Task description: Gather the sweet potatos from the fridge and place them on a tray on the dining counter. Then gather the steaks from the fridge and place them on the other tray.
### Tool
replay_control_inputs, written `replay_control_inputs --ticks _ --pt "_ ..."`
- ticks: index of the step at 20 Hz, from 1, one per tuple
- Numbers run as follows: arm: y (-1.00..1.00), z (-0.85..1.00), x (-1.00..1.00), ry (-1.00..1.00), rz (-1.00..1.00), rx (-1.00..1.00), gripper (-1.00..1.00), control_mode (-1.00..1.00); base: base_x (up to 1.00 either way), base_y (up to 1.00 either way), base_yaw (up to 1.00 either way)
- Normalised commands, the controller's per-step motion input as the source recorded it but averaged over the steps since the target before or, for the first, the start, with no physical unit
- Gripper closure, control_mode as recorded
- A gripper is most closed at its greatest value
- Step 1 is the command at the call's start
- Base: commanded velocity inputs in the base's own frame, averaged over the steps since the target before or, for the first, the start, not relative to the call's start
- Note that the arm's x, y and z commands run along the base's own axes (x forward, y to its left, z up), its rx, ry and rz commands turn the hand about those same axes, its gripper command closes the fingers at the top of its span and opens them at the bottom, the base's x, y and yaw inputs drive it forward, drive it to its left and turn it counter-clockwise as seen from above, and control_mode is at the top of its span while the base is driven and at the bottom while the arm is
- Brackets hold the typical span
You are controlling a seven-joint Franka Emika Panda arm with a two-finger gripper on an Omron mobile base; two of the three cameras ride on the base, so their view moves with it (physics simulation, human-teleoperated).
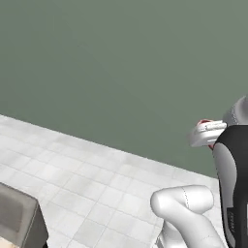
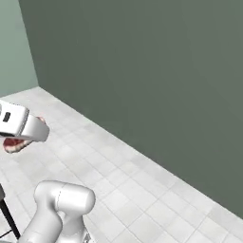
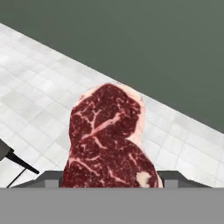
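Above open floor [image 3: 39,100], hand-held steak [image 3: 107,140]

We look from behind the arm, left and right, forward and down; both views share the tiled floor [image 1: 87,169] and green wall [image 2: 142,61]. Our hand camera faces along the claw [image 3: 109,177], close up.

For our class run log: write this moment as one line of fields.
phase: carrying | gripper: shut on steak | steak: upright between fingers, above tiled floor | backdrop: green wall
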Motion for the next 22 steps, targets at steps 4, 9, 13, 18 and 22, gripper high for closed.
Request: replay_control_inputs --ticks 4,9,13,18,22 --pt "0.0 0.0 0.0 0.0 0.0 0.0 1.0 1.0 1.0 -0.39 0.58" --pt "0.0 0.0 0.0 0.0 0.0 0.0 1.0 1.0 1.0 -0.38 0.58" --pt "0.0 0.0 0.0 0.0 0.0 0.0 1.0 1.0 1.0 -0.29 0.62" --pt "0.0 0.0 0.0 0.0 0.0 0.0 1.0 1.0 1.0 -0.26 0.66" --pt "0.0 0.0 0.0 0.0 0.0 0.0 1.0 1.0 1.0 -0.28 0.68"
